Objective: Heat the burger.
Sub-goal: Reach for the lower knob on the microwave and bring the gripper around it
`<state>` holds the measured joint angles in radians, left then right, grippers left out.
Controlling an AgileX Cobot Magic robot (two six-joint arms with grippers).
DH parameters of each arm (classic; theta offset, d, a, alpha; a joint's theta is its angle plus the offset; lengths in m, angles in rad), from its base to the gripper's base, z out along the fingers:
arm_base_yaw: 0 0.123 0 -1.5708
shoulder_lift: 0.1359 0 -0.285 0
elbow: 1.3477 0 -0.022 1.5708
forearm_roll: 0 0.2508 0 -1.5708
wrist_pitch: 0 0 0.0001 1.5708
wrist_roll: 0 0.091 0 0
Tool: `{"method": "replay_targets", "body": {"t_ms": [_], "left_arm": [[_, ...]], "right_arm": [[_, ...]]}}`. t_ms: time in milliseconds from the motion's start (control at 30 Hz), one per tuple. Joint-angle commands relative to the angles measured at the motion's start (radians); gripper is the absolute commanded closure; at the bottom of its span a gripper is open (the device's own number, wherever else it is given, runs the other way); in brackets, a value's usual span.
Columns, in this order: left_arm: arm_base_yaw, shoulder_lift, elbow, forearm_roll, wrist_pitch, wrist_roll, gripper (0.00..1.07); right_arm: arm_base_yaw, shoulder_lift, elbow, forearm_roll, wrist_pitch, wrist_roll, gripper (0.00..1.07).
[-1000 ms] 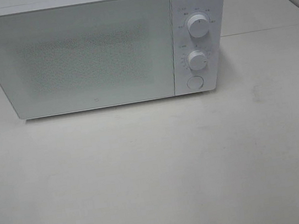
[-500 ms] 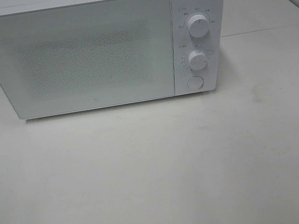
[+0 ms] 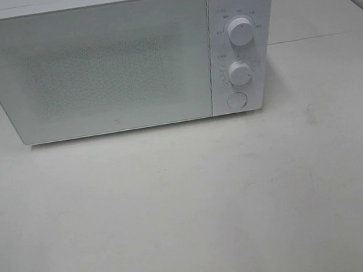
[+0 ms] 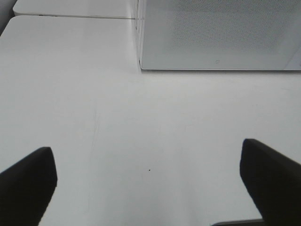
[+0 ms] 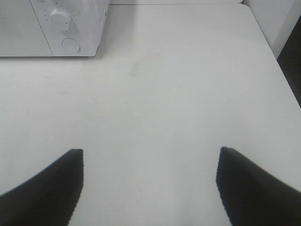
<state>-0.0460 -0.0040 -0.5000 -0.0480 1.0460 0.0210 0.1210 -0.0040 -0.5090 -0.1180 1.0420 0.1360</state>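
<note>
Two grippers, both spread wide and holding nothing: the left gripper (image 4: 146, 157) and the right gripper (image 5: 150, 153) each show dark fingers well apart, with only bare table (image 3: 193, 215) between them. Neither arm appears in the high view.

Burger: not visible in any view. The table in front of the microwave (image 3: 111, 65) shows nothing on it. The microwave fills the upper left and centre of the high frame, and its door (image 3: 97, 66) is closed and frosted, so I cannot tell whether anything is inside. Two knobs (image 3: 240, 31) and a round button (image 3: 236, 100) sit on the panel to the door's right.

Handling, as a judgement: a burger should be light, soft and loosely stacked. A hard squeeze would crush the bun or push the filling out. Take hold low across the bun's sides with gentle pressure, and keep it level.
</note>
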Motion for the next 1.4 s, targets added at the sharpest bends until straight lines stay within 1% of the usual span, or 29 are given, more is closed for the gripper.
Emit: {"method": "replay_targets", "body": {"t_ms": [33,367,567,767,833,900,933,1000,1033,1067,1133,1233,1333,1367,1400], "left_arm": [[0.002,-0.027,0.003,-0.008,-0.009,-0.001,0.09],[0.002,-0.027,0.003,-0.008,-0.009,-0.001,0.09],[0.002,-0.026,0.003,-0.008,-0.009,-0.001,0.09],[0.002,-0.026,0.003,-0.008,-0.009,-0.001,0.09],[0.002,-0.026,0.003,-0.008,-0.009,-0.001,0.09],[0.002,-0.026,0.003,-0.008,-0.009,-0.001,0.09],[0.002,-0.026,0.003,-0.008,-0.009,-0.001,0.09],[0.002,-0.026,0.003,-0.008,-0.009,-0.001,0.09],[0.002,-0.026,0.003,-0.008,-0.009,-0.001,0.09],[0.002,-0.026,0.003,-0.008,-0.009,-0.001,0.09],[0.002,-0.026,0.003,-0.008,-0.009,-0.001,0.09],[0.002,-0.026,0.003,-0.008,-0.009,-0.001,0.09],[0.002,-0.026,0.003,-0.008,-0.009,-0.001,0.09],[0.002,-0.026,0.003,-0.008,-0.009,-0.001,0.09],[0.002,-0.026,0.003,-0.008,-0.009,-0.001,0.09]], "right_arm": [[-0.004,-0.017,-0.001,0.0,-0.003,0.005,0.31],[-0.004,-0.017,-0.001,-0.002,-0.003,0.006,0.31],[-0.001,-0.015,-0.005,-0.003,-0.01,0.008,0.33],[-0.001,0.015,-0.041,0.003,-0.129,0.009,0.33],[-0.001,0.09,-0.039,0.003,-0.232,0.009,0.33],[-0.001,0.109,-0.039,0.003,-0.256,0.009,0.33],[-0.001,0.16,-0.039,0.003,-0.289,0.009,0.33],[-0.001,0.182,-0.039,0.003,-0.306,0.009,0.33],[-0.001,0.236,-0.039,0.003,-0.33,0.009,0.33],[-0.001,0.236,-0.039,0.003,-0.33,0.009,0.33],[-0.001,0.312,-0.039,0.004,-0.364,0.009,0.33],[-0.001,0.339,-0.039,0.004,-0.376,0.009,0.33],[-0.001,0.458,-0.039,0.004,-0.426,0.009,0.33],[-0.001,0.458,-0.039,0.004,-0.426,0.009,0.33],[-0.001,0.505,-0.039,0.004,-0.45,0.009,0.33]]}}
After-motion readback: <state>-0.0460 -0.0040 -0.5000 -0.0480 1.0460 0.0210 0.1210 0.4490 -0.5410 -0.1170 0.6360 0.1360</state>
